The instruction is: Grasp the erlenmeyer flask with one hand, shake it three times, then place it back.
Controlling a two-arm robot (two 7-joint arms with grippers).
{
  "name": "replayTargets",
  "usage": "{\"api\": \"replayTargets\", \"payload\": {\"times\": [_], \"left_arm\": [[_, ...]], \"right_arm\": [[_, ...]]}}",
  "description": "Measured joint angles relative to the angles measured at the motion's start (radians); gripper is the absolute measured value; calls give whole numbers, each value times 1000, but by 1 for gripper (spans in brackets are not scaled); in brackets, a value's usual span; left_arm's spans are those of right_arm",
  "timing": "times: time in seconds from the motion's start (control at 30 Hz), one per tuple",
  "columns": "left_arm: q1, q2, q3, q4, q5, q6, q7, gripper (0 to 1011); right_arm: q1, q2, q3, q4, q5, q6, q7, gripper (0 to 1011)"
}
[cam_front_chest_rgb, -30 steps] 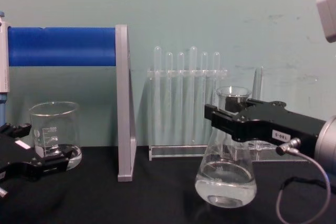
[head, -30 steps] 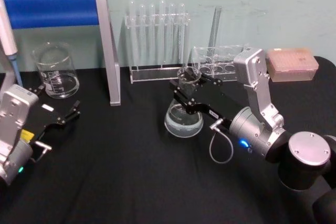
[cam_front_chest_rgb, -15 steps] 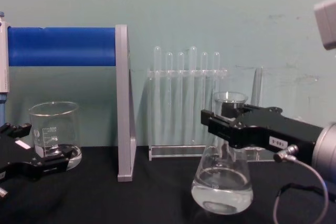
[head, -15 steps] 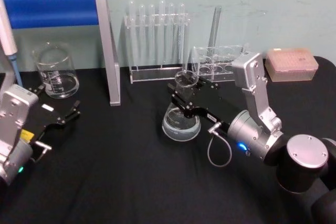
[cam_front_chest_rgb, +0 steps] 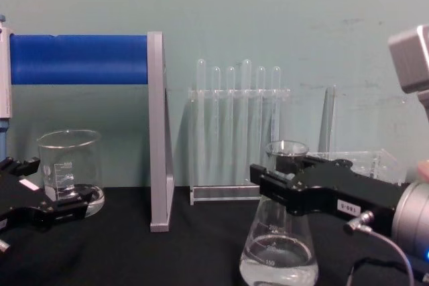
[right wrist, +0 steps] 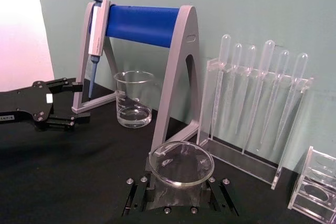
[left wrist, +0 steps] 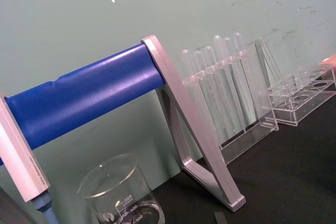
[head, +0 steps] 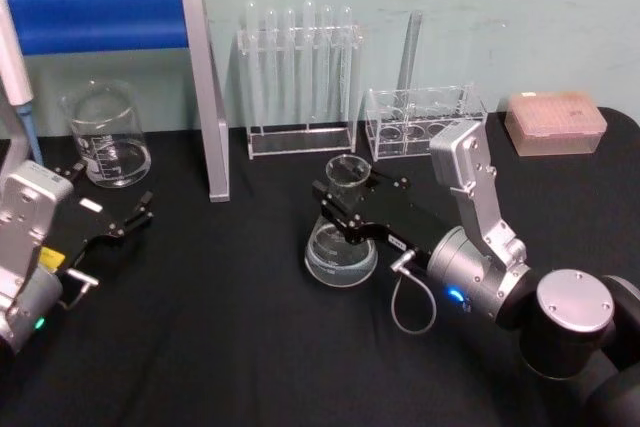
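The erlenmeyer flask is clear glass with a little clear liquid, standing upright near the table's middle. My right gripper, black with a small white label on a silver wrist, is shut on the flask's neck just below the flared rim. In the chest view the flask sits low in front of the tube rack, with the right gripper round its neck; whether its base touches the cloth I cannot tell. The right wrist view looks down on the flask's rim. My left gripper rests open at the table's left.
A glass beaker stands at the back left under a blue-barred pipette stand. A rack of test tubes, a clear low rack and a pink tip box line the back. Black cloth covers the table.
My right gripper has carried the flask downward and nearer to me, slightly leftward. The liquid surface sits lower in the chest view. The left arm has not moved.
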Motion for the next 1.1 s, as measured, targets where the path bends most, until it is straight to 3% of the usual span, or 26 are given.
{"api": "replayTargets", "payload": {"times": [1.1], "left_arm": [[0,0,0,0,0,0,0,1001]], "right_arm": [[-5,-5,-16,27,-8,0,3,457]]}}
